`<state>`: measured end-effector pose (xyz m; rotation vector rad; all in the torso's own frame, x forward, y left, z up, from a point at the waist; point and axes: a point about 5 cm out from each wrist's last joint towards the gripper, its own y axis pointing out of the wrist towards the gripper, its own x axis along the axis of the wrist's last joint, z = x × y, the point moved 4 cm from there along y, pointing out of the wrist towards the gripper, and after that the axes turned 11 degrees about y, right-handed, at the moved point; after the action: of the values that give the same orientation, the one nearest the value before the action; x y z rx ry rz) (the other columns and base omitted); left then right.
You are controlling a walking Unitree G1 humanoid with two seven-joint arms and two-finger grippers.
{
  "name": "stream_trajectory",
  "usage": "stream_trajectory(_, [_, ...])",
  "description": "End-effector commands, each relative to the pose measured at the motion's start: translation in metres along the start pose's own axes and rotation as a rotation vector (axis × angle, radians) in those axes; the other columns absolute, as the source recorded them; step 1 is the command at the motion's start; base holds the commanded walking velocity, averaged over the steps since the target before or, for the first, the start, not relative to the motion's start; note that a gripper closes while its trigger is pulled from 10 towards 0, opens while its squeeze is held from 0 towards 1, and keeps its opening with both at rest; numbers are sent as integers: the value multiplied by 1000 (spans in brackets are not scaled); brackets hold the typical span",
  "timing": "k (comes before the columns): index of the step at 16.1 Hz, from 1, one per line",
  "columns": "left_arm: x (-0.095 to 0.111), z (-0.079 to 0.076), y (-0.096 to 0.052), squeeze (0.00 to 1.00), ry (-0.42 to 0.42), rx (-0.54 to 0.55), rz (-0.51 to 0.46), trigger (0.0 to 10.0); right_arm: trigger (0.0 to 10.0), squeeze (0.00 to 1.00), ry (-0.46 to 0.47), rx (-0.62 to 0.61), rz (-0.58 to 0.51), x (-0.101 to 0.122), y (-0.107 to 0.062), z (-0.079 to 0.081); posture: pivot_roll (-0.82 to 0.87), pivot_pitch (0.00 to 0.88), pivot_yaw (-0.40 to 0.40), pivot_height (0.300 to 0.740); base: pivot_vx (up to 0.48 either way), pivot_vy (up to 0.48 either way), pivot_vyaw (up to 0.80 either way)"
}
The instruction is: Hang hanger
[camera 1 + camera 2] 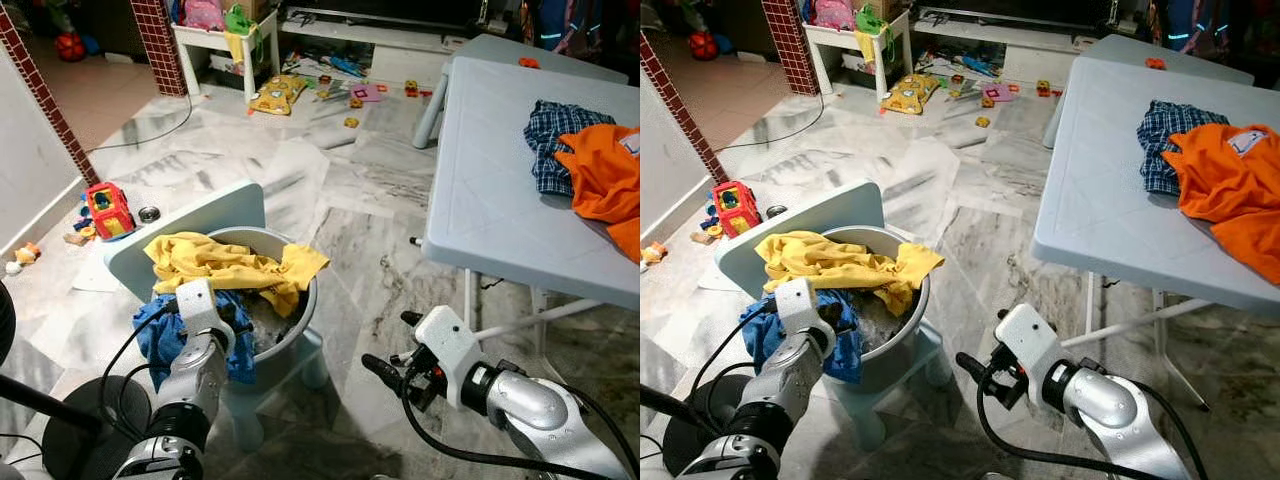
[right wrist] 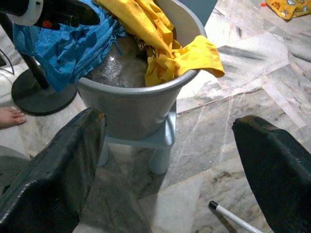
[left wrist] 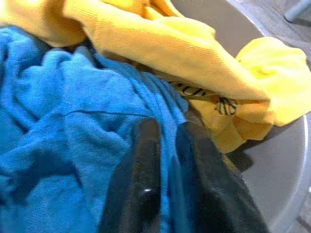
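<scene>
A grey basin (image 1: 290, 335) stands on a pale blue stool (image 1: 205, 215) and holds a yellow garment (image 1: 225, 262) and a blue garment (image 1: 160, 335). My left gripper (image 3: 170, 184) reaches into the basin from its near side. Its two black fingers (image 3: 138, 194) are pinched together with a fold of the blue garment (image 3: 73, 141) between them. My right gripper (image 1: 392, 346) hovers low over the floor to the right of the basin, wide open and holding nothing. In the right wrist view the basin (image 2: 131, 104) lies ahead between its spread fingers (image 2: 58, 165).
A pale blue folding table (image 1: 490, 190) stands at the right with an orange shirt (image 1: 605, 180) and a plaid shirt (image 1: 555, 140) on it. Toys (image 1: 108, 210) litter the marble floor at the left and far back. A black round stand base (image 1: 95, 425) sits near my left arm.
</scene>
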<state>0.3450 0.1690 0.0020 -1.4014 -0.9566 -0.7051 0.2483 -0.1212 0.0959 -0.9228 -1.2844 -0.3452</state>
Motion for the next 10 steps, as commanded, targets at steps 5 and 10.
stream_trajectory(5, [-7,18,-9,1000,42,130,-3,10000,10000,0,-12,4,-1,0,0,2,-282,54,-28,740,0,0,0])
stream_trajectory(10, [-31,24,-41,1000,81,129,-9,10000,10000,0,40,10,0,-7,-5,11,-251,107,-51,740,0,0,0])
